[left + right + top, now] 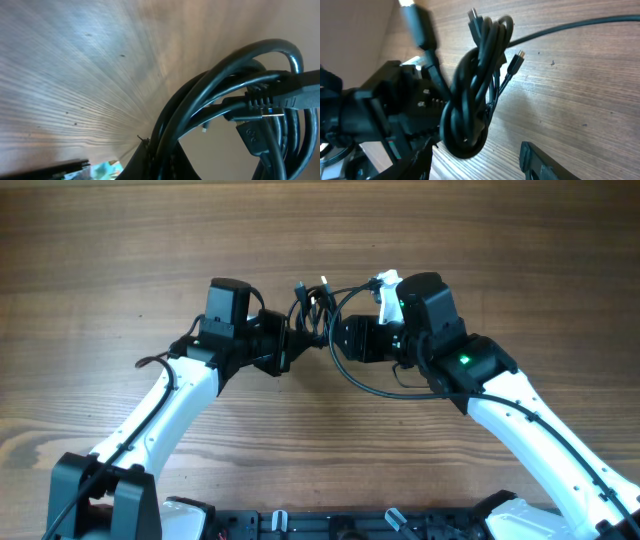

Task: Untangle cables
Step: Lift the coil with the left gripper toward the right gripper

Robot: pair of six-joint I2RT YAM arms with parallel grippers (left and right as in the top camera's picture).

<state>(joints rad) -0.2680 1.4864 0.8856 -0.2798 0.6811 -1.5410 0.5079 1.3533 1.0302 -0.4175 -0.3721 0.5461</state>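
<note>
The cables (312, 308) are a knotted bundle of thin black cords, held up between the two arms at the table's middle. My left gripper (290, 342) is shut on the bundle's lower part. The left wrist view shows the cords (220, 105) rising out of the jaws (152, 162), with a black plug (280, 97) at the right. My right gripper (337, 340) is open just right of the bundle. In the right wrist view its fingers (480, 162) stand on either side of the bundle's lower loop (470, 110) without gripping it. The right arm's own cable loops out and runs over the arm.
A white camera mount sticks out beside the right wrist. The wooden table (120, 260) lies all around. In the right wrist view the left gripper's body (385, 110) sits close at the left.
</note>
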